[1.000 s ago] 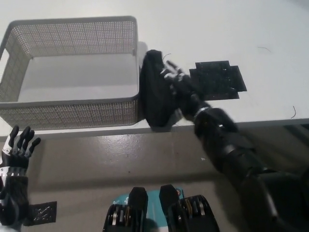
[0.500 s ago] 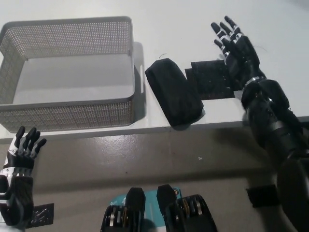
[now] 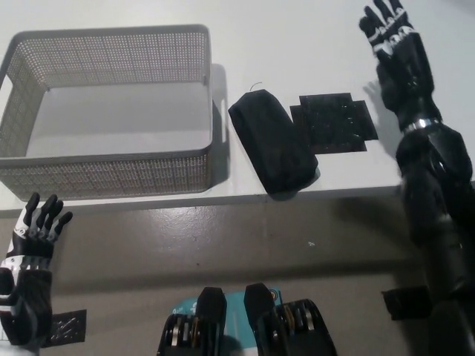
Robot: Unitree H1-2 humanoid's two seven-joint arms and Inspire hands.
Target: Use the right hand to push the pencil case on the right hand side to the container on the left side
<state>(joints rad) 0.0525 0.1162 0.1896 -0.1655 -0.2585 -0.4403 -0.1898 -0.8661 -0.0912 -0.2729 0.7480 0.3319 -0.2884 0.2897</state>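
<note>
Honestly, my main worry sits nearest me: the pencil case point(image 3: 273, 146) lies on the table point(image 3: 312, 44) with its near end at the front edge, possibly a little over it. I read that as the chief risk. A push that lands on the far end, or comes in at a slant, could swing the near end out and tip the case off the table.

Left robot hand point(image 3: 28, 276) rests low at my left, below the table edge, fingers apart, holding nothing. Not involved.

The case is not in the container. It lies just right of the container point(image 3: 111, 174), close to the right wall but apart from it, with a strip of table showing between. It lies slanted, far end towards the container, near end angled away. The wall stands well above the case, so I judge a flat push would only jam it against the mesh or shove the whole container along.

The case itself: black, soft-looking, rounded, elongated, probably fabric. I expect it to drag and turn rather than slide straight.

A flat black patch point(image 3: 334, 122) lies just right of the case, touching or nearly so.

Farthest out, right robot hand point(image 3: 393, 41) is raised at the far right, fingers spread, empty, well apart from the case.
</note>
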